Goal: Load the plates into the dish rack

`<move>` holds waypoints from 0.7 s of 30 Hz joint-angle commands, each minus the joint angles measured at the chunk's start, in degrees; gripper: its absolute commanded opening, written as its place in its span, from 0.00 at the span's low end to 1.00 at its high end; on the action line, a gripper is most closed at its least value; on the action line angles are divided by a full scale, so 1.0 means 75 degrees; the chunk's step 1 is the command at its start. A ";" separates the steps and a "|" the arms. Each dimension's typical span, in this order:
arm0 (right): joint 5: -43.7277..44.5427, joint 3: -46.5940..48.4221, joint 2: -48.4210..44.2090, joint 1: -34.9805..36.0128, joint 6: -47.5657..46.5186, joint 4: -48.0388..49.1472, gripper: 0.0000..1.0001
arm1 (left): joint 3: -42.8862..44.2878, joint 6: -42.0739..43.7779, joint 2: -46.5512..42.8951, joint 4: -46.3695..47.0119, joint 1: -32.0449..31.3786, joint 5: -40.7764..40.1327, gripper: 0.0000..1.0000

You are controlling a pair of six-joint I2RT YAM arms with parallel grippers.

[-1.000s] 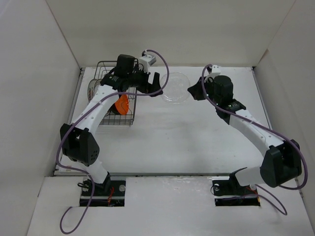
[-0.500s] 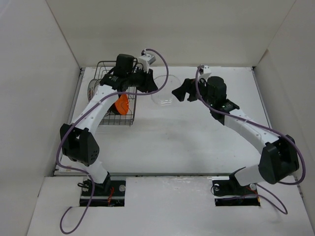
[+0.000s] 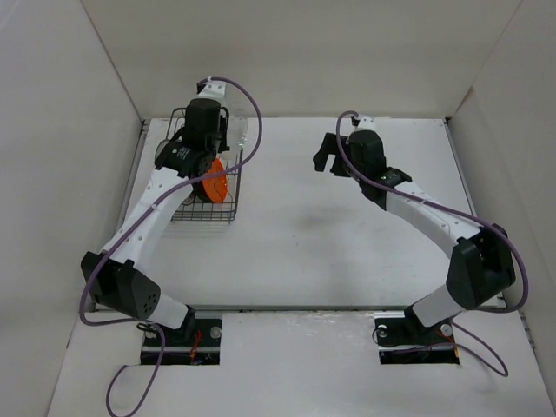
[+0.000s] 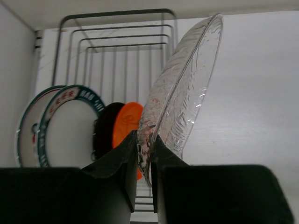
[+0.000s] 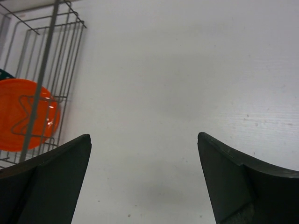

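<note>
Orange plate (image 3: 215, 181) stands on edge in the dish rack (image 3: 206, 220) at the desk's (image 3: 347, 252) far left. Left end effector (image 3: 205, 155) hangs right above the rack, arm stretched forward, so left is the working arm. Right end effector (image 3: 323, 158) sits well apart over bare desk.

Left wrist: clamped on the lower rim of a clear plate (image 4: 182, 93), held near upright and tilted right. Orange plate is just left of it. Black plate (image 4: 105, 128), green-rimmed plate (image 4: 65, 130) and red-patterned plate (image 4: 25, 121) stand further left. My read: the move is straight down beside the orange one.

Right wrist: fingers wide apart, holding nothing, rack off to its left.
</note>
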 commanded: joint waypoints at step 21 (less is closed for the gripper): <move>0.0412 0.0155 0.0072 -0.0293 0.0444 -0.0657 1.00 | -0.0795 -0.0984 0.0893 -0.0433 -0.0553 -0.4345 0.00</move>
